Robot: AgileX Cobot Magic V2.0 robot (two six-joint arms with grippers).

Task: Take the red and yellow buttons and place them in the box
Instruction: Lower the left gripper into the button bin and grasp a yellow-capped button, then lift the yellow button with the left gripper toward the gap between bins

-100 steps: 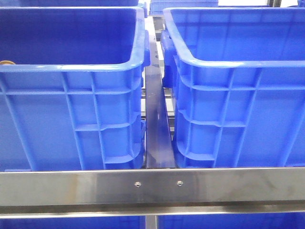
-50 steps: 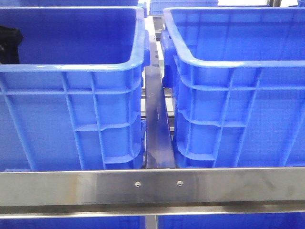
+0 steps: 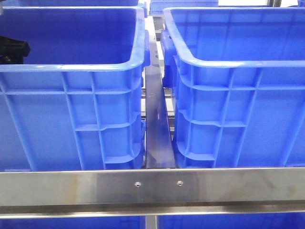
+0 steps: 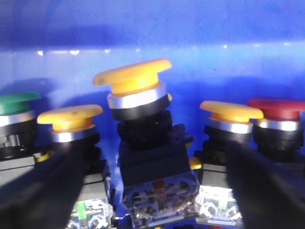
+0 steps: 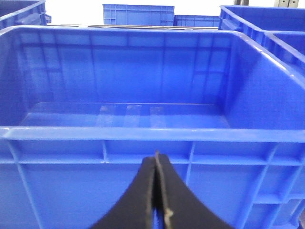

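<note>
your left gripper (image 4: 152, 191) is spread wide, its two dark fingers (image 4: 52, 191) blurred on either side of a tall yellow button (image 4: 133, 78), holding nothing. that button tilts on a black switch body (image 4: 152, 162) between the fingers, not touching them. beside it sit two more yellow-capped buttons (image 4: 70, 117), one on each side, then a red button (image 4: 276, 107) at one end of the row and a green one (image 4: 16, 102) at the other, all against a blue wall. in the front view only a dark part of the left arm (image 3: 13, 47) shows, down inside the left crate (image 3: 71, 119).

your right gripper (image 5: 156, 191) is closed, fingertips pressed together with nothing between them, hovering just outside the near wall of the right box (image 5: 143, 143). a steel rail (image 3: 152, 186) crosses in front of both crates in the front view.
</note>
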